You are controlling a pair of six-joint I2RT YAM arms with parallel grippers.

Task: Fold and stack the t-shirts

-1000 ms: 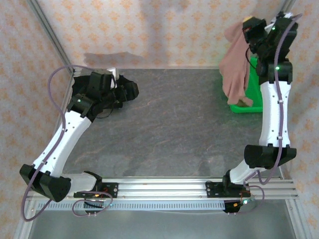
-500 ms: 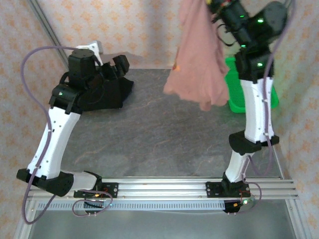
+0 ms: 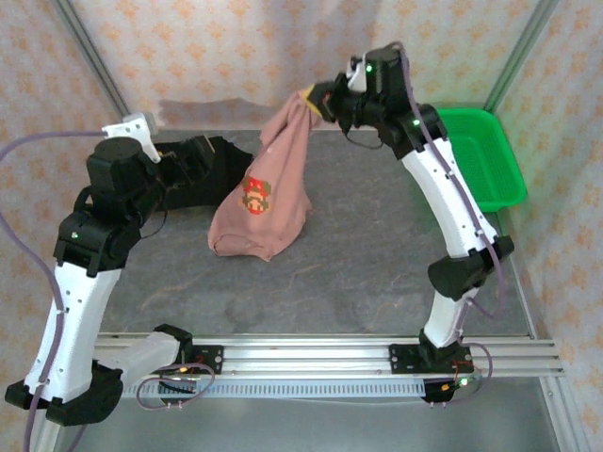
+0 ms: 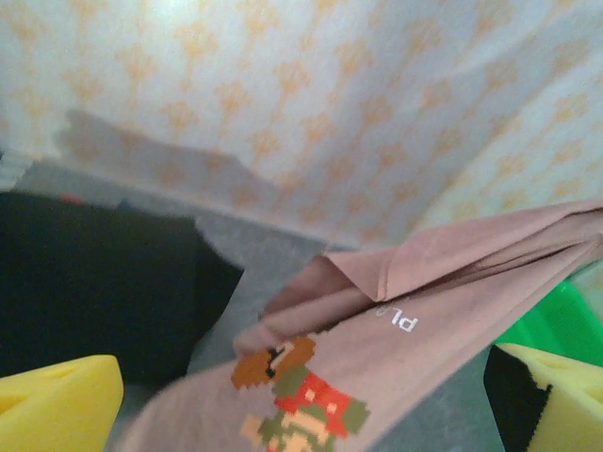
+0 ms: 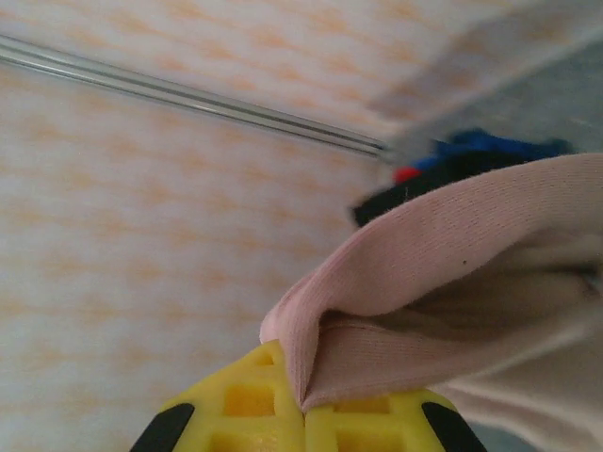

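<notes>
The salmon-pink t-shirt (image 3: pixel 268 202) hangs from my right gripper (image 3: pixel 317 100) above the back middle of the table. Its lower end swings spread out above the table and the pixel print (image 3: pixel 256 193) faces up. In the right wrist view the yellow fingers (image 5: pixel 236 405) are shut on a fold of the pink t-shirt (image 5: pixel 452 264). The black t-shirt (image 3: pixel 203 188) lies at the back left. My left gripper (image 3: pixel 212 155) hovers over it, open and holding nothing. In the left wrist view the left gripper (image 4: pixel 306 410) faces the pink t-shirt (image 4: pixel 452 311), with the black t-shirt (image 4: pixel 94 282) to its left.
A green mesh basket (image 3: pixel 480 160) stands at the back right, its edge also in the left wrist view as a green patch (image 4: pixel 556 320). Patterned walls close the back and sides. An aluminium rail (image 3: pixel 301 358) runs along the near edge.
My right arm swung left from above the basket, carrying the pink t-shirt to the table's back middle, where its lower end still swings in the air. The left arm rose and drew back.
</notes>
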